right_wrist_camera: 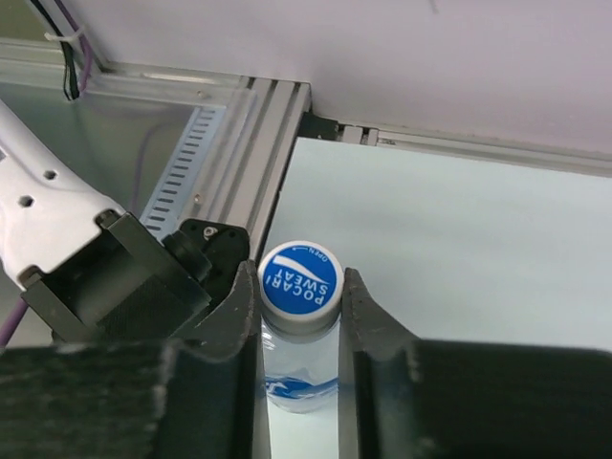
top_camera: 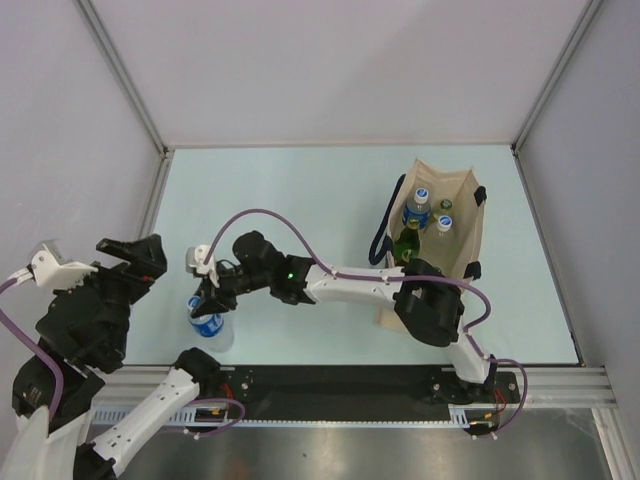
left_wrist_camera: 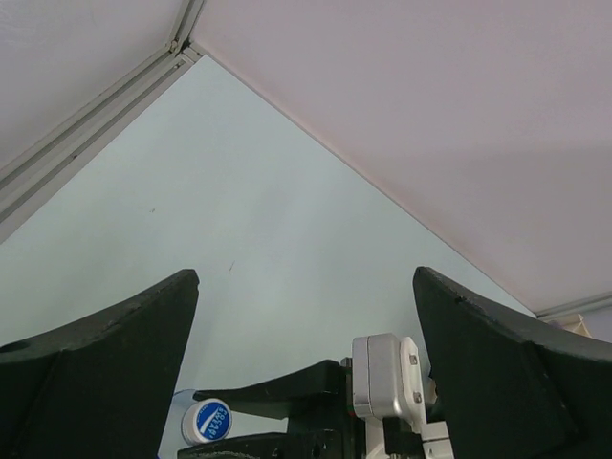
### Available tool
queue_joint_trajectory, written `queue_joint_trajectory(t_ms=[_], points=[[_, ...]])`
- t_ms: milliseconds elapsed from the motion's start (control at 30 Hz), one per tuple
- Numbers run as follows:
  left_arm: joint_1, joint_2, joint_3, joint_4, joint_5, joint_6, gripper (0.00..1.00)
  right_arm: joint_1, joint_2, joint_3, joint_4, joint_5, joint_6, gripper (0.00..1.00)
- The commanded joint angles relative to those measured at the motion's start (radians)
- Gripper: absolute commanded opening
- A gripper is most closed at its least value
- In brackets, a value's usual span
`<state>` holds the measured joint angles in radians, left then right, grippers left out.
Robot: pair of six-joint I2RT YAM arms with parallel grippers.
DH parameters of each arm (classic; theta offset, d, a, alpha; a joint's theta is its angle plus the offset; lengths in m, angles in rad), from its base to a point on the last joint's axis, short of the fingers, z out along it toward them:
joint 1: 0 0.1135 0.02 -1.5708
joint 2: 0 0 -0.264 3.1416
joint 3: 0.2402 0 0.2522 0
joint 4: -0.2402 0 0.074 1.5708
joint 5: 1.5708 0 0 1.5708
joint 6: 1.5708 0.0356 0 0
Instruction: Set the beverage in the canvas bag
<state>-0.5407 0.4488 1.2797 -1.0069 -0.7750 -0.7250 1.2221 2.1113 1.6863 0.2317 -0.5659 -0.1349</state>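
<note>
The beverage (top_camera: 209, 327) is a clear bottle with a blue label and a blue-and-white cap (right_wrist_camera: 300, 279), standing upright near the table's front left. My right gripper (right_wrist_camera: 298, 272) is shut on its neck just below the cap, one finger on each side; it reaches in from the right (top_camera: 207, 300). The left wrist view shows the same cap (left_wrist_camera: 207, 421) low down, beside the right gripper's fingers (left_wrist_camera: 287, 392). My left gripper (left_wrist_camera: 304, 277) is open and empty, raised at the far left (top_camera: 95, 258). The canvas bag (top_camera: 468, 235) stands open at the right.
Inside the bag are two white-capped bottles (top_camera: 421, 200) (top_camera: 444, 224) and a green bottle (top_camera: 406, 246). The right arm's elbow (top_camera: 428, 305) sits in front of the bag. Grey walls enclose the table; a metal rail (top_camera: 350, 385) runs along its near edge.
</note>
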Motion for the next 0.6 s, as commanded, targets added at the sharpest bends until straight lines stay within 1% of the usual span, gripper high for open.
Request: queue_joint_trajectory(t_ms=[0,100,200,300,333,433,500,533,567], points=[[0.007,-0.015,0.006,0.01,0.003,0.007,1.0,-0.002,-0.046,0.059,-0.032,-0.022,-0.011,0.0],[0.007,-0.013,0.004,0.028,0.025,0.012,1.0,-0.033,-0.114,0.069,-0.064,-0.035,-0.005,0.0],[0.007,-0.013,-0.011,0.066,0.06,0.016,1.0,-0.07,-0.198,0.088,-0.141,-0.067,-0.026,0.0],[0.007,-0.007,-0.035,0.128,0.117,0.027,1.0,-0.125,-0.29,0.113,-0.257,-0.084,-0.063,0.0],[0.007,-0.001,-0.042,0.157,0.134,0.03,1.0,-0.159,-0.31,0.121,-0.32,-0.089,-0.074,0.0],[0.007,0.024,-0.066,0.224,0.209,0.042,1.0,-0.222,-0.388,0.164,-0.447,-0.088,-0.114,0.0],[0.005,0.037,-0.088,0.263,0.267,0.052,0.99,-0.257,-0.447,0.184,-0.503,-0.078,-0.134,0.0],[0.007,0.056,-0.094,0.298,0.284,0.052,0.99,-0.269,-0.467,0.212,-0.561,-0.074,-0.152,0.0],[0.007,0.067,-0.106,0.315,0.301,0.053,1.0,-0.307,-0.484,0.226,-0.586,-0.066,-0.157,0.0]])
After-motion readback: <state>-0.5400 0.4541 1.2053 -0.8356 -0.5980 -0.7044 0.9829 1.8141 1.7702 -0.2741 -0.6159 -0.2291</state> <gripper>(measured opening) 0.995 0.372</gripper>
